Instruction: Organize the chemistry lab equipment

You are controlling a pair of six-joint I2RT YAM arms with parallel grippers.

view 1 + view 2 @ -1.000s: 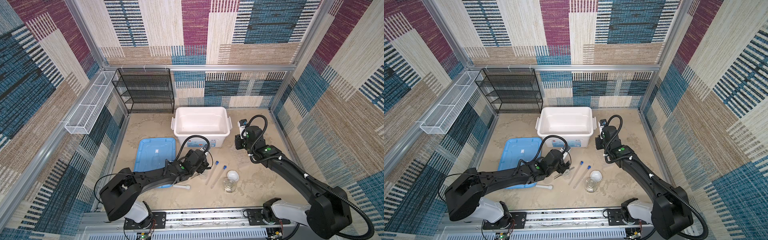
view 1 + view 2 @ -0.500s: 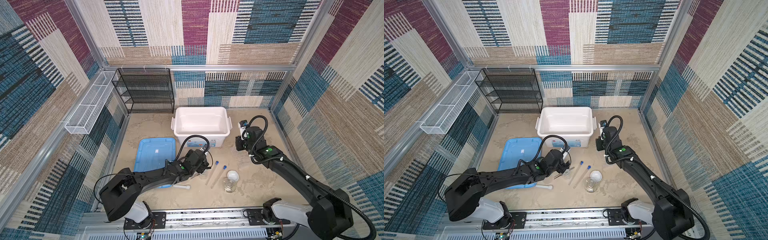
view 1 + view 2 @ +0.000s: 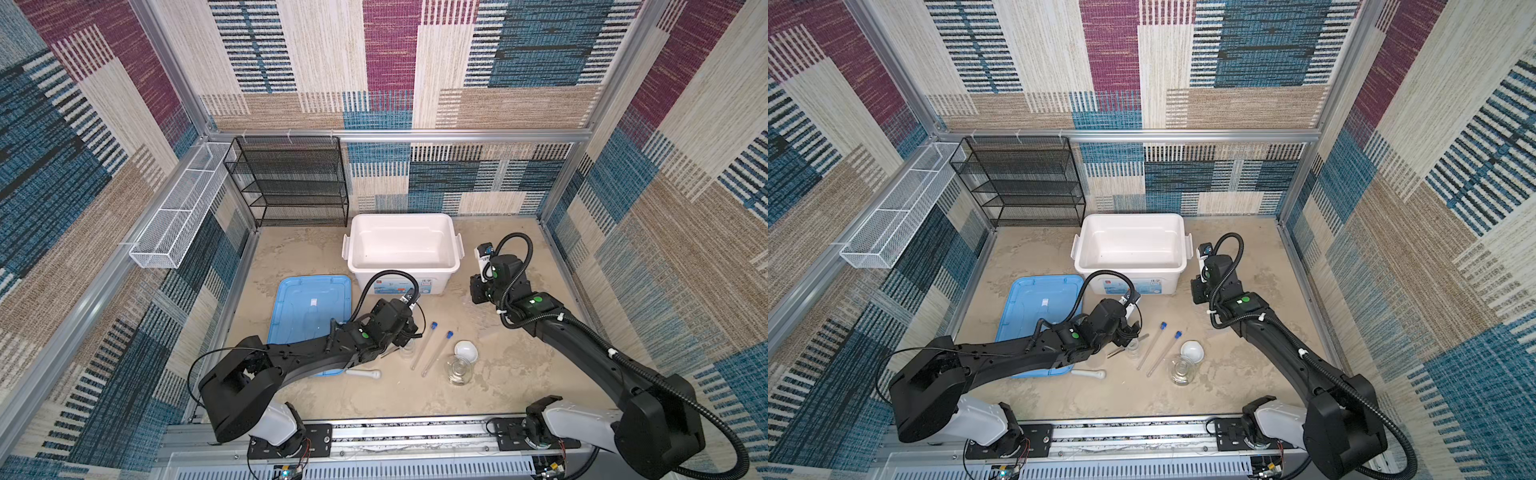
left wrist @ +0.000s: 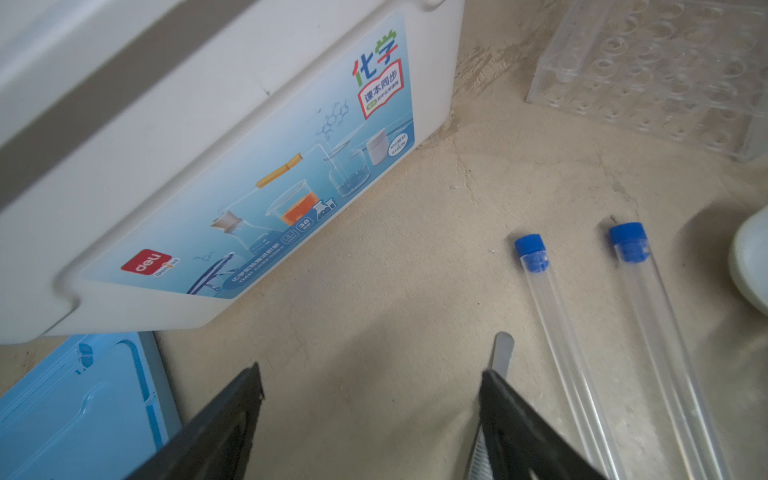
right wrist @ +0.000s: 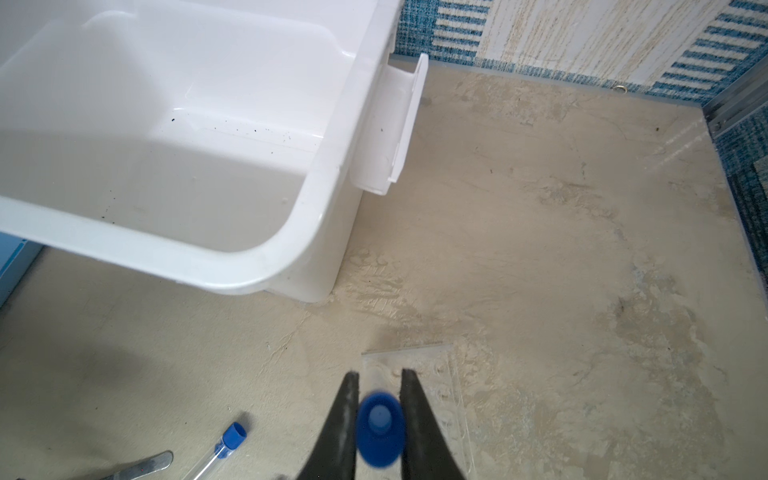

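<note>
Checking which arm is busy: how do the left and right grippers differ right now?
The left gripper is open and holds nothing; the right gripper is shut on a blue-capped test tube. The left gripper hangs by the tweezers and two lying tubes; the right gripper is over the clear rack beside the white bin. Both are black, low over the table.

The bin [image 3: 359, 280] is white, its lid [image 3: 309, 307] light blue, test tubes [image 3: 424, 347] blue-capped.

The black right gripper [image 5: 376, 377] is pinching a blue-capped clear test tube [image 5: 380, 430] (cap toward the lens) off a corner of the large white plastic bin [image 5: 232, 266]; a clear plastic rack [image 5: 442, 374] is lying there too.
</note>
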